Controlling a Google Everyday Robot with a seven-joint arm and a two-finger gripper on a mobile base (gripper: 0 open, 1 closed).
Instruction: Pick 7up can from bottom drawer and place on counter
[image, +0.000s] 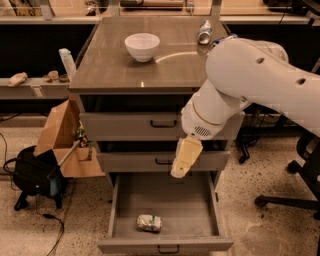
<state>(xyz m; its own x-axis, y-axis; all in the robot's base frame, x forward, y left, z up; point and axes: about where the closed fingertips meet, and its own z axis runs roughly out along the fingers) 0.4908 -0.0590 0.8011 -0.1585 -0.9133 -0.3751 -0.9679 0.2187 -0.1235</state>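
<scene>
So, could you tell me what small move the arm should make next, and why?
Probably lower the gripper into the open bottom drawer, toward the 7up can. The can lies on its side on the drawer floor near the front, while the gripper hangs above it by the middle drawer front, not touching the can.

— Where is the 7up can (149, 223)?
— On its side on the floor of the bottom drawer (186, 206), near the front wall, about seven o'clock from the floor's middle. It is pale, whitish, with green marks and a dented body, and its ends point to three and nine o'clock.
— And the drawer?
— Grey metal, pulled out, with a small dark handle on its front.
— The desk (125, 70)?
— A glossy grey-brown top, at twelve o'clock from the drawer.
— The claw (179, 171)?
— At one o'clock from the can, apart from it.
</scene>
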